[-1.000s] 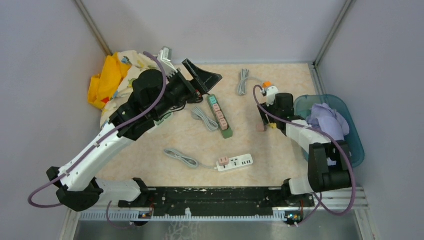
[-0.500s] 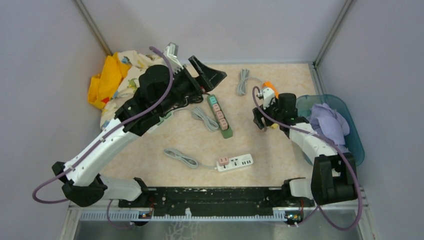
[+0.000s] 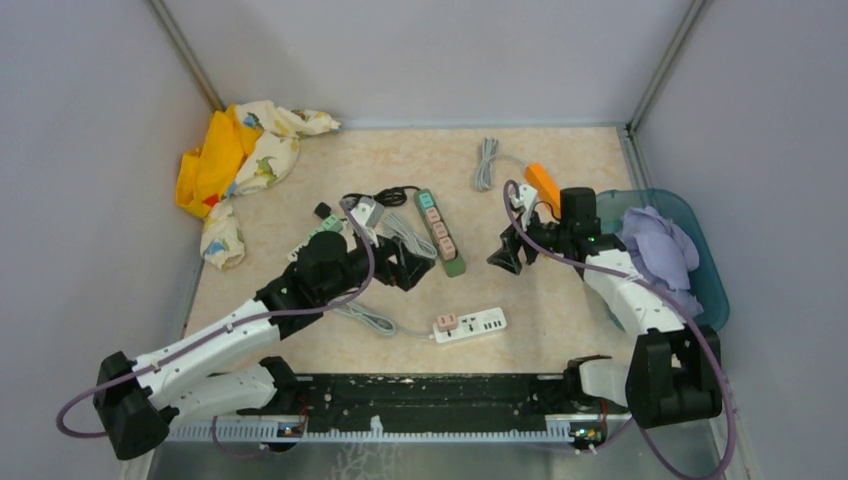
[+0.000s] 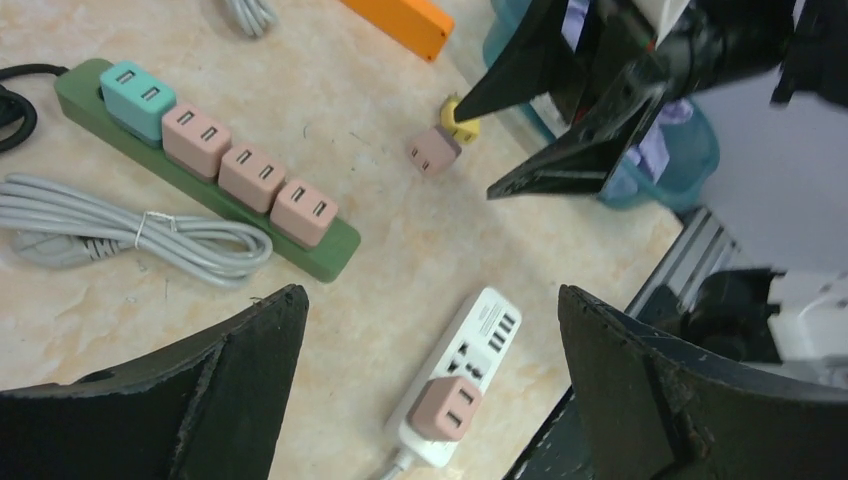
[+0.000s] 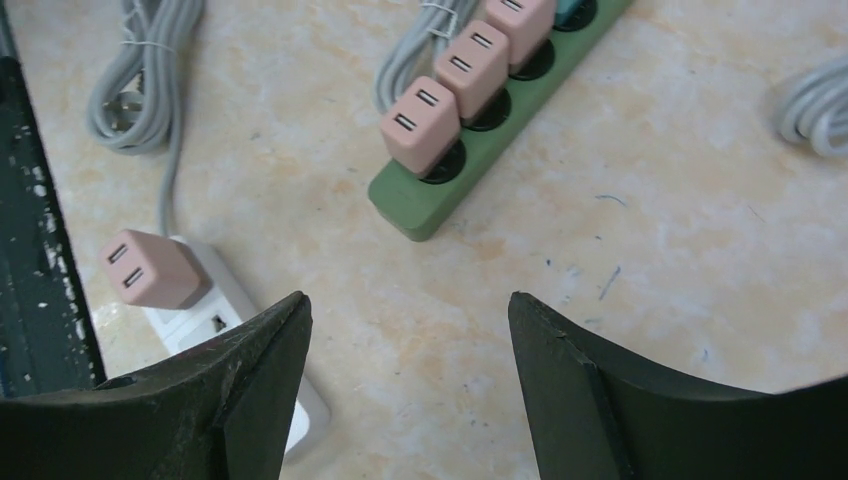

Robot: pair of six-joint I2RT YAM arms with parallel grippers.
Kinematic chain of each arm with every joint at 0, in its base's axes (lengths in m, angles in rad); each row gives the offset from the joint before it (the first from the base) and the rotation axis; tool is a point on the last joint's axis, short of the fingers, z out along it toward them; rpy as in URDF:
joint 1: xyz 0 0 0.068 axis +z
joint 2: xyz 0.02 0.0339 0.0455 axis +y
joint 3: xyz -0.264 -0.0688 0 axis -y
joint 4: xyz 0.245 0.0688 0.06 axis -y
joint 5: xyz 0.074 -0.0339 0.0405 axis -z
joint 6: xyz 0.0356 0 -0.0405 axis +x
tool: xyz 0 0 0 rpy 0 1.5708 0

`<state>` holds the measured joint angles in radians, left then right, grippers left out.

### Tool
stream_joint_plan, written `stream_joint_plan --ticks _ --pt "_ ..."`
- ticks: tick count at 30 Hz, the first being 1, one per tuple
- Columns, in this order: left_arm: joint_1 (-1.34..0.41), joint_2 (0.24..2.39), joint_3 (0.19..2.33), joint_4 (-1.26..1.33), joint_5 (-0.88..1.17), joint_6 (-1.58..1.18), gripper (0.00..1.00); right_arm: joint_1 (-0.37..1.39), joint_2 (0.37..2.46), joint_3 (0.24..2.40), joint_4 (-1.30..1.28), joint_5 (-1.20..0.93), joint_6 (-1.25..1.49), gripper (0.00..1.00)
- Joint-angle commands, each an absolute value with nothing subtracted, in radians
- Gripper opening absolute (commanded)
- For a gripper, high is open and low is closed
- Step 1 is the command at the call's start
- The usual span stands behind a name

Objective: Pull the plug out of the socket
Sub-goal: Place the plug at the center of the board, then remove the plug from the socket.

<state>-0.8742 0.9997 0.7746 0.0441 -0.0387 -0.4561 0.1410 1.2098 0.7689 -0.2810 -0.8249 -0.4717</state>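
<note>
The left tool is hovering over the tabletop with its fingers spread wide apart and nothing between them. Seen from its wrist camera, it is hanging above the bare stretch between the green power strip and the white power strip.

The right tool is also standing apart, gripping nothing. It is pointing down toward the near end of the green power strip, and in the overhead view it is sitting just to the right of that strip.

The green power strip is lying flat and is carrying four plugs in a row: a teal plug at the far end and three pink plugs beside it, all seated in their sockets. The white power strip is lying nearer the arm bases, with a single pink plug sitting in its cable end.

A loose pink plug is resting on the tabletop below the right tool, just beside a small yellow piece. A grey coiled cable is lying along the green strip. An orange block is lying farther back, near a teal bin that is holding a purple cloth.
</note>
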Motion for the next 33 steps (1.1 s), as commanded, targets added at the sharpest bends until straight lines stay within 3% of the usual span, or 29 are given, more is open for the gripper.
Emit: stream_joint_plan --ticks 1,15,33 --pt "-0.87 0.883 0.621 0.256 0.077 -0.31 1.0 0.145 1.172 0.817 -0.309 -1.014 -0.538 0.72" --pt "-0.87 0.643 0.192 0.497 0.099 -0.315 1.0 0.311 1.194 0.815 -0.421 -1.088 -0.713 0.72" --pt "-0.871 0.61 0.063 0.62 0.095 -0.354 1.0 0.472 1.244 0.802 -0.467 -1.046 -0.813 0.72"
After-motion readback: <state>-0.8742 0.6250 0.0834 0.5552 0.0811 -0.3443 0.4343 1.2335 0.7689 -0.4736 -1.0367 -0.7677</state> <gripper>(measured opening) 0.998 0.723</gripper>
